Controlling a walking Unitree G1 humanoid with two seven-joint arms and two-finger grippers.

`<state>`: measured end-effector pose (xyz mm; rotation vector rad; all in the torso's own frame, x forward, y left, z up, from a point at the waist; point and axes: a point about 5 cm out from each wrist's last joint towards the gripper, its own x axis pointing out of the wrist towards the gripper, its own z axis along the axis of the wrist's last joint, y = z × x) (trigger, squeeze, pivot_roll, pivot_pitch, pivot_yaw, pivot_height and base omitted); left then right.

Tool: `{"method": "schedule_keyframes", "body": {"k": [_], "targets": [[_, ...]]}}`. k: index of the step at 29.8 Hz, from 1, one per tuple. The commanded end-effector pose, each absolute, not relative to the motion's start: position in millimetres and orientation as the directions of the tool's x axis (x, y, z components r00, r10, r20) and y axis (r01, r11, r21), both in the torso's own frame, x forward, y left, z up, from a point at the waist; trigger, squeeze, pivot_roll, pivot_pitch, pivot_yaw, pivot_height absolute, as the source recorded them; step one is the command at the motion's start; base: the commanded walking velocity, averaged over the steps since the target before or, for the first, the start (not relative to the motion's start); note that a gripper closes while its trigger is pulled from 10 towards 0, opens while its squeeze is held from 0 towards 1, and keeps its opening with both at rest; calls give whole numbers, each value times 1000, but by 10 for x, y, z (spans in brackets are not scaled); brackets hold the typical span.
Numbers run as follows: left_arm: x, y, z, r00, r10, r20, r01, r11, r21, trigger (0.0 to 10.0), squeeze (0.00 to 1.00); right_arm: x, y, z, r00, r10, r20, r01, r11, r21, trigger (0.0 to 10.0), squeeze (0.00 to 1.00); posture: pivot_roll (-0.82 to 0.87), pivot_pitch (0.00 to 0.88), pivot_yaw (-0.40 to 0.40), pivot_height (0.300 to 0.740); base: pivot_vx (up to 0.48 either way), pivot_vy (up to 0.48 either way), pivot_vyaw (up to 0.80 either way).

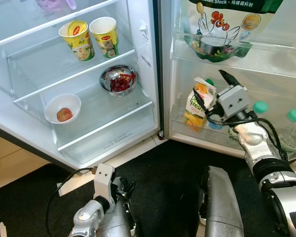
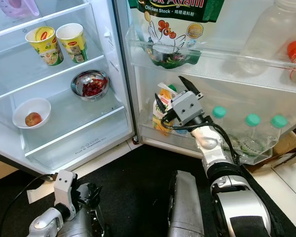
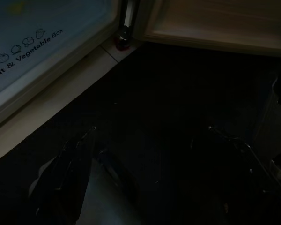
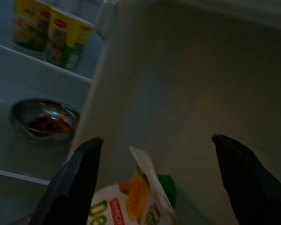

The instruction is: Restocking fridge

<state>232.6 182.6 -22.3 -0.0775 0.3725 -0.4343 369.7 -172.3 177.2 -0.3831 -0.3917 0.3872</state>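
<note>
R gripper (image 1: 210, 92) is hovering w/ fingers spread wide, close to the juice carton (image 1: 199, 103), which is standing in the lower fridge door shelf (image 1: 187, 132) beside green-capped bottles (image 2: 251, 133). L gripper (image 1: 121, 190) is hanging idle low over the dark mat; its fingers are open.

Chicken stock pouch (image 1: 227, 24) cut off at top; juice carton (image 4: 131, 206) at frame edge.

The open fridge (image 1: 138, 106) is viewed from above by both head cameras. The juice carton (image 4: 131, 206) is seen closely from the right wrist; the dark floor (image 3: 178, 117) is faced by the left wrist camera.
</note>
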Motion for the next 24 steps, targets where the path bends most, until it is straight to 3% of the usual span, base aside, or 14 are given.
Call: {"method": "schedule_keyframes", "body": {"k": [1,2,6,8,10,16,21,24], "targets": [[2239,1800,-314,822,-424,-379,385,905,-179,10000,0,3676,-1696,1707,848,457,269,-343,859,-379,10000,702,5,242,46,470,0,0,0],[2248,1793,-314,822,-424,-381,384,906,-181,10000,0,3639,-1643,1676,815,518,261,-431,842,-325,10000,0,-3,229,42,470,0,0,0],[2266,1775,-320,819,-422,-389,379,907,-184,10000,0,3547,-1567,1612,750,605,267,-567,796,-212,10000,0,-9,230,32,470,0,0,0],[2266,1768,-340,819,-410,-402,362,912,-192,10000,0,3443,-1514,1462,714,654,249,-657,749,-84,10000,0,-10,214,27,470,0,0,0],[2254,1767,-354,817,-406,-409,356,914,-196,10000,0,3374,-1463,1349,689,695,205,-699,712,-64,10000,0,-17,205,30,470,0,0,0],[2253,1781,-372,818,-389,-424,336,921,-197,10000,0,3186,-1280,1001,618,785,41,-783,619,-66,10000,0,-24,167,35,470,0,0,0],[2338,1802,-317,832,-376,-408,328,926,-185,10000,0,3160,-1238,1013,600,797,67,-799,601,9,10000,0,-22,161,35,470,0,0,0],[2505,1821,-191,861,-360,-359,318,932,-171,10000,0,3116,-1217,1000,525,848,72,-846,511,153,10000,0,-22,136,29,475,0,0,0]]}}
